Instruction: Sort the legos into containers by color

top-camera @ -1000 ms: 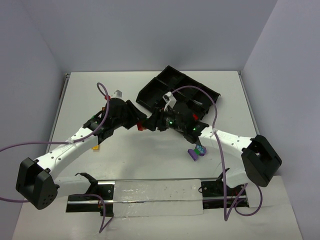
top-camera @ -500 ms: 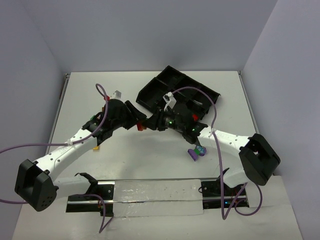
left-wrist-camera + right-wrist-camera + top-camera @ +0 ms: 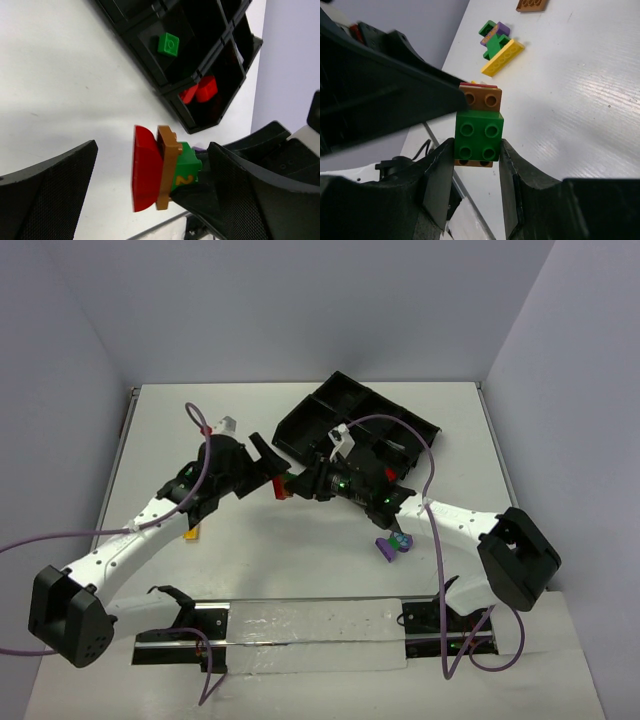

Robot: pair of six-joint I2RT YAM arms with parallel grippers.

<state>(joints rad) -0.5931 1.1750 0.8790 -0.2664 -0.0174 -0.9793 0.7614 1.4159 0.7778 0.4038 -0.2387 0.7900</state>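
Left wrist view: left gripper point(image 3: 152, 155) gapes wide and empty, straddling red piece point(image 3: 146, 172) at lower centre. Right gripper point(image 3: 477, 150) clamped on green brick point(image 3: 479, 132) joined to it. Judgement: close squarely on red only, then pull straight off. Tray point(image 3: 165, 87) sits upper centre.

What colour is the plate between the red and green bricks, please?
Orange-brown plate, clearest in left wrist view.
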